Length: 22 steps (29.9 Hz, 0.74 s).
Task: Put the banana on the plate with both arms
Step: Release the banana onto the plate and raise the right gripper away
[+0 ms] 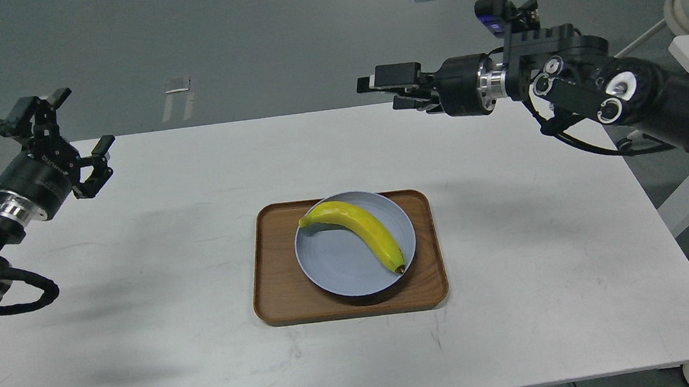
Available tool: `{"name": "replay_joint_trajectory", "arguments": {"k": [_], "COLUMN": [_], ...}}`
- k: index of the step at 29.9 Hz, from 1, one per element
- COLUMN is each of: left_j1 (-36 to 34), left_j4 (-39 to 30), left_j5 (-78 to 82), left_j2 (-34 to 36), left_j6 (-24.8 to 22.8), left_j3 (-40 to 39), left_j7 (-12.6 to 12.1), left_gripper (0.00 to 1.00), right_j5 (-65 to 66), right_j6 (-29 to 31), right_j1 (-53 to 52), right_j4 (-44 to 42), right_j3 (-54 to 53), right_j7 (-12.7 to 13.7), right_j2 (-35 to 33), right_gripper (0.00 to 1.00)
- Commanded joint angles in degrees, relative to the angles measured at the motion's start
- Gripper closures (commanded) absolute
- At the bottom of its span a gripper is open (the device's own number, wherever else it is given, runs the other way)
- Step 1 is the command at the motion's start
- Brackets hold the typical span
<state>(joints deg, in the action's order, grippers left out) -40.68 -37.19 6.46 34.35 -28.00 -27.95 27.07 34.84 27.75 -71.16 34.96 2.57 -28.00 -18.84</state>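
Banana (357, 230) lying across plate (339, 270) on tray (278, 288), stem at the rim, tip inside; left gripper (64, 135) fingers spread, empty; right gripper (385, 88) empty, spread unclear; placement judged done, so keep both arms high and clear.

Black jointed arms (625, 90), silver wrist rings, looped cables, possibly a blue-lit module

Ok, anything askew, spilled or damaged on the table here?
Nothing stands out. The curved yellow banana lies within the round blue-grey plate, which sits on the brown wooden tray, slightly right of centre. Both pincers are clear of it.
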Motion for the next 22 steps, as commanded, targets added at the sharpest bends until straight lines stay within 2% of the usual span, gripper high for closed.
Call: {"name": "replay_joint_trajectory", "arguments": {"k": [1, 6, 14, 22], "left_j1": [0.2, 0.3, 0.4, 0.4], "left_j4": [0.0, 0.0, 1.7, 2.3], "left_j5": [0.0, 0.0, 0.0, 0.0], "left_j2": [-1.0, -3.2, -7.4, -8.9], "left_j6": [0.0, 0.0, 0.0, 0.0], "left_j3": [-0.2, -0.2, -0.2, -0.1], "left_j7": [0.2, 0.2, 0.1, 0.1], "left_gripper": [0.01, 0.01, 0.01, 0.01], "right_j5": [-12.6, -17.3, -17.8, -17.8], "right_j6": [0.0, 0.0, -2.3, -2.7], "right_j1": [7.6, 17.5, 25.7, 26.9], "right_j4": [0.2, 0.1, -0.1, -0.1], "right_j3": [-11.6, -22.6, -28.0, -28.6], "right_j7": [0.0, 0.0, 0.0, 0.0], "right_j2": [-2.0, -1.8, 0.3, 0.6], "right_gripper": [0.0, 0.0, 0.0, 0.0]}}
